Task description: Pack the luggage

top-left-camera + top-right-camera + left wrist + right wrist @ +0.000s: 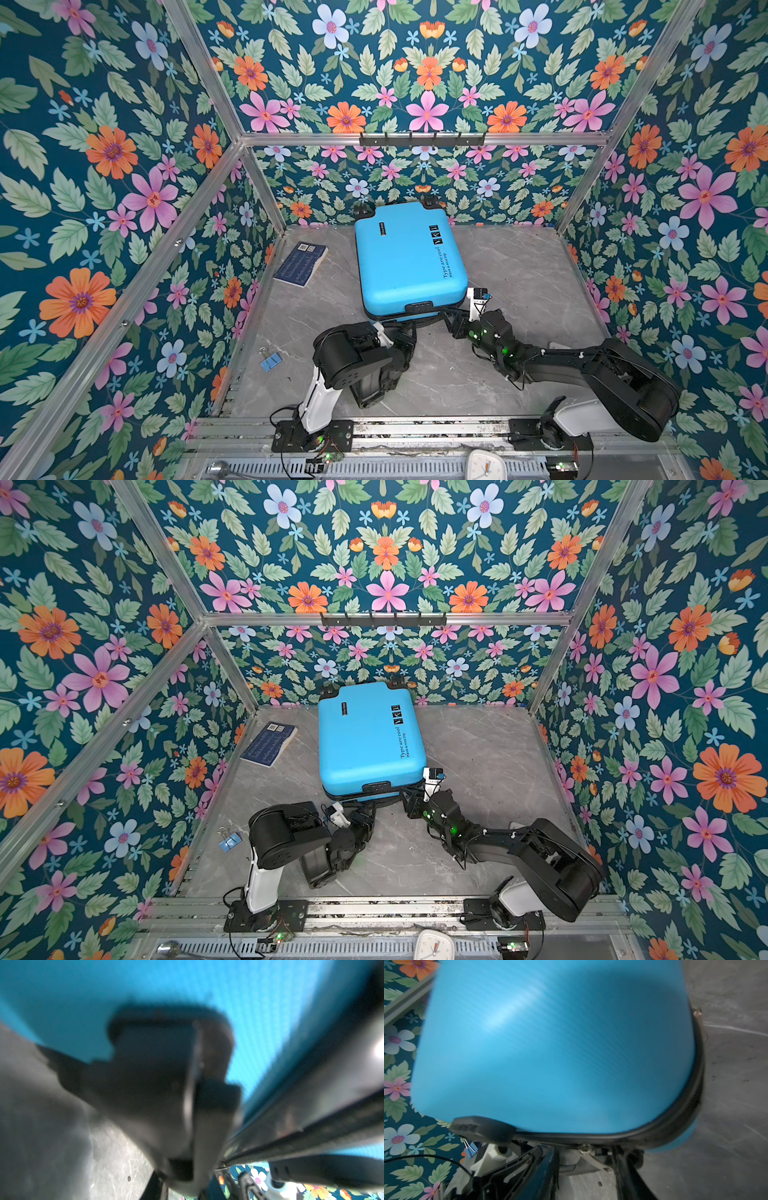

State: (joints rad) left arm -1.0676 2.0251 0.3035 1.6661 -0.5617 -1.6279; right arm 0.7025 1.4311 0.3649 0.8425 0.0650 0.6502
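The luggage [409, 257] [370, 733] is a bright-blue hard-shell suitcase lying flat and closed on the grey table in both top views, wheels toward the back wall. Its blue shell fills the wrist views [62, 1001] [550, 1053]. My left gripper [405, 330] [368, 808] [199, 1185] sits under its front edge. A blurred dark part by the luggage's handle fills the gap between the fingers. My right gripper [451, 320] [409, 802] [579, 1153] stands open at the front right corner, just below the black zip seam [675, 1122]. A small brass zip ring [584, 1147] hangs ahead of it, held by nothing.
A dark-blue book [300, 264] lies left of the suitcase by the wall. Blue binder clips [270, 360] [472, 1150] lie at the front left. A white clock [484, 465] sits beyond the front rail. Floral walls close in three sides, with a hook rail [422, 139] on the back one.
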